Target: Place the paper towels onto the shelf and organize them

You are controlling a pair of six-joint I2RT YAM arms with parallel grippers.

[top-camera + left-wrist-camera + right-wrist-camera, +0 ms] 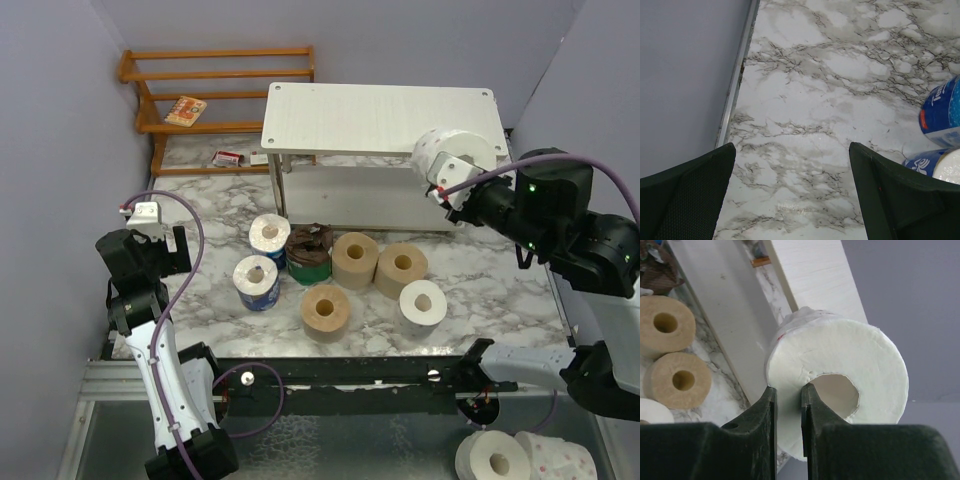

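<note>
My right gripper [447,180] is shut on the wall of a white roll [452,152], one finger in its hollow core, holding it over the right end of the pale wood shelf [340,115]. In the right wrist view the roll [840,365] fills the centre with the shelf top [815,275] behind it. On the marble stand two blue-wrapped rolls [257,282], a dark brown roll [309,252], three tan rolls [355,258] and a white roll [423,302]. My left gripper [792,200] is open and empty over bare marble, left of the blue rolls [940,112].
An orange slatted rack [215,75] with a small packet stands at the back left. Purple walls close in left and right. A metal rail runs along the table's left edge [735,85]. More white rolls [520,458] lie below the table's front edge at right.
</note>
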